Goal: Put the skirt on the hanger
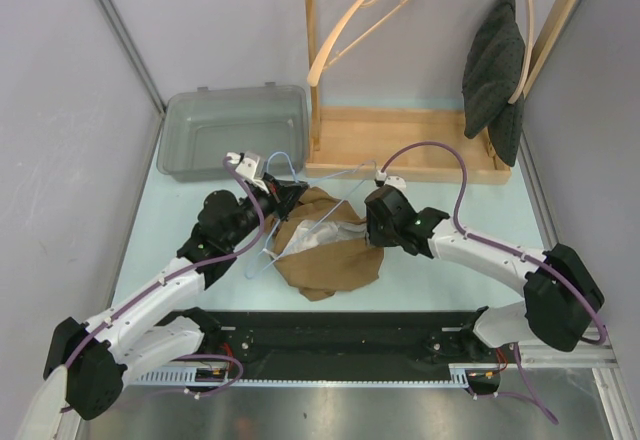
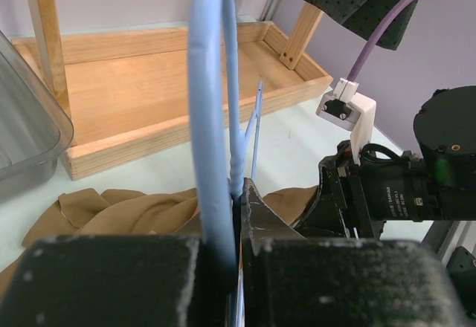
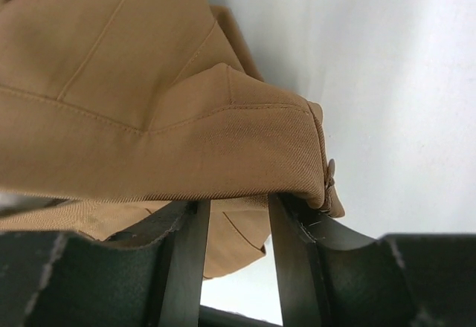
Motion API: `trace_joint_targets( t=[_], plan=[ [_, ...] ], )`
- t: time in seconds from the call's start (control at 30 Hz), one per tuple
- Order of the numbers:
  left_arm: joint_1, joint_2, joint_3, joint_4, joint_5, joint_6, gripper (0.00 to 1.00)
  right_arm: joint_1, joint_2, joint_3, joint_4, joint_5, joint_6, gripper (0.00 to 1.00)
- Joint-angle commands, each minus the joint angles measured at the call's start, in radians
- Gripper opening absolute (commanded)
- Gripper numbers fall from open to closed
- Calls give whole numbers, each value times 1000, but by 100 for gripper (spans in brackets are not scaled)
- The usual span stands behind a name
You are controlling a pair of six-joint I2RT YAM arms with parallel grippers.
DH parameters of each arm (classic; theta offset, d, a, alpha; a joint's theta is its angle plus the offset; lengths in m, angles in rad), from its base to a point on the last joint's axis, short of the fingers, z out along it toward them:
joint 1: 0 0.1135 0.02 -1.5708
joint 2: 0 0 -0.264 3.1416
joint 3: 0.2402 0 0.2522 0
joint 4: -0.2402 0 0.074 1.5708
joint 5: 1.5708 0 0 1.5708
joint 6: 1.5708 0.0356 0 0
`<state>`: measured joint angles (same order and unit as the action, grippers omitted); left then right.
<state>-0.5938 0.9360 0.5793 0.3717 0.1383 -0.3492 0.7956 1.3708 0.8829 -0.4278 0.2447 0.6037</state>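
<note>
Skirt (image 1: 330, 255): tan, crumpled in a heap on the table (image 1: 440, 275), mid-workspace, just beyond the arm bases and between the two wrists. Pale lining shows at the centre of the heap.

Step in hand, as I judge it: getting the waistband onto the hanger (image 2: 212, 119). Not yet done; the cloth lies flat and none of it hangs.

Right gripper (image 3: 238, 215): low over the skirt's right edge, forearm reaching in from the right. Jaws partway apart, and the stitched waistband fold lies across the tips. Cannot tell whether the cloth is pinched or only lying there.

Left gripper (image 2: 238, 215): clamped tight on the thin blue hanger just below its hook, which stands up in front of the wrist camera. Elbow bent, wrist angled in over the skirt's left edge. The hanger's wire runs across the heap.

Next move likely calls for a sure hold on the waistband, then lifting it open while the hanger's end is fed inside. Risk: the thin wire twisting in the grip.

Farther back: clear bin (image 1: 235, 130) at left, wooden rack (image 1: 400, 145) with pale wooden hangers (image 1: 365, 15) and a dark garment (image 1: 495, 70).
</note>
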Motion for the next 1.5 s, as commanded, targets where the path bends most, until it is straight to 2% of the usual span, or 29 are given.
trace_joint_targets(
  t=[0.0,0.3,0.6,0.83,1.07,1.47],
  plan=[
    [-12,-2,10,30,9,-11,0,1,8,28,38,79,87,41],
    [-15,-12,11,18,3,-7,0,-12,37,25,104,90,140,38],
    [-17,-28,10,-2,0,-4,0,-21,68,27,40,183,202,27],
    [-20,-29,8,-5,1,-2,0,-16,77,27,53,237,212,21],
    [-21,-34,10,-13,1,-1,0,-9,59,25,187,228,159,22],
    [-24,-39,5,-20,-2,1,0,-1,120,28,190,212,165,26]
  ],
)
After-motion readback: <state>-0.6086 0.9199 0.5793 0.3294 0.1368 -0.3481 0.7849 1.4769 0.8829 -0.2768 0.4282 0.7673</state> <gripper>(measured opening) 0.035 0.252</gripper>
